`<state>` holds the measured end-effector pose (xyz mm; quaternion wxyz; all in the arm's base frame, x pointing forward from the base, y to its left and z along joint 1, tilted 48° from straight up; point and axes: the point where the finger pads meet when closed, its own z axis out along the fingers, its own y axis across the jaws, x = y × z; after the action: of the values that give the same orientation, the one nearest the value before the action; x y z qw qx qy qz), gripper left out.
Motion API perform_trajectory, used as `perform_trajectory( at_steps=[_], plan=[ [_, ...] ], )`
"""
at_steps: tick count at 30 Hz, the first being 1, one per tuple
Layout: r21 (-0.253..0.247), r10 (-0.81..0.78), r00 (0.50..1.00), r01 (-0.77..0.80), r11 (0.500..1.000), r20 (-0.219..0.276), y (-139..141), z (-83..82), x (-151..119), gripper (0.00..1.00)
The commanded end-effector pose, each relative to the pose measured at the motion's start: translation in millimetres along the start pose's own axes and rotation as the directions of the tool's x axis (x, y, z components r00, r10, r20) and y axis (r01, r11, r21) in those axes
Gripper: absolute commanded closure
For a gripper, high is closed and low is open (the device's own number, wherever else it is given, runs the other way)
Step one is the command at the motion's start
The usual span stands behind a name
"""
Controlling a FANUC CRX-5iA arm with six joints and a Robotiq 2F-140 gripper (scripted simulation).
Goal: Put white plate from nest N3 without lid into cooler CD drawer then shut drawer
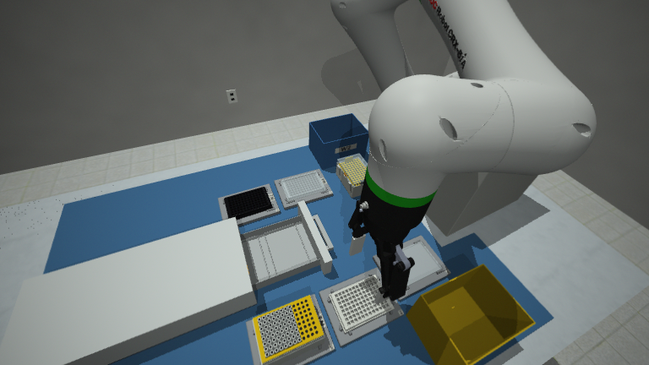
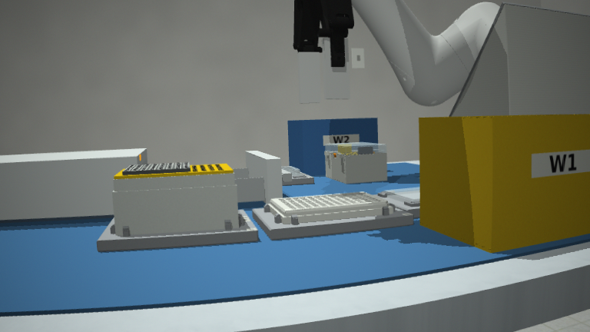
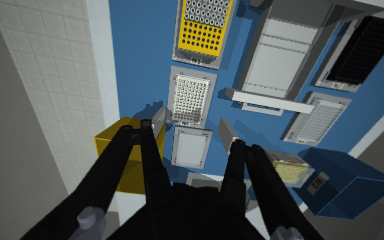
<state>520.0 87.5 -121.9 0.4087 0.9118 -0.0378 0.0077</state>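
The white well plate sits without a lid in its grey nest at the bench's front; it also shows in the exterior view and the wrist view. The cooler's drawer stands open and empty, with its bar handle toward the arm, and its ribbed floor shows in the wrist view. An amber lamp glows on the long white cooler housing. My gripper hangs high above the bench, pointing down, open and empty, roughly over the plate's near end.
A clear lid lies beside the white plate. A yellow rack stands on the other side. The yellow bin W1 is at the front right. A black plate, a clear plate, a tip box and the blue bin W2 lie behind the drawer.
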Motion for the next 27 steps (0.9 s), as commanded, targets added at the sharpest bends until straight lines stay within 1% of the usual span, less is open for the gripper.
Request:
perform_trajectory(
  at_steps=[1, 10, 27],
  plan=[
    [0.0, 0.0, 1.0, 0.0, 1.0, 0.0, -8.7, -0.6, -0.5, 0.34],
    [0.0, 0.0, 1.0, 0.0, 1.0, 0.0, -8.7, -0.6, -0.5, 0.34],
    [0.0, 0.0, 1.0, 0.0, 1.0, 0.0, -8.7, 19.4, -0.5, 0.34]
  ],
)
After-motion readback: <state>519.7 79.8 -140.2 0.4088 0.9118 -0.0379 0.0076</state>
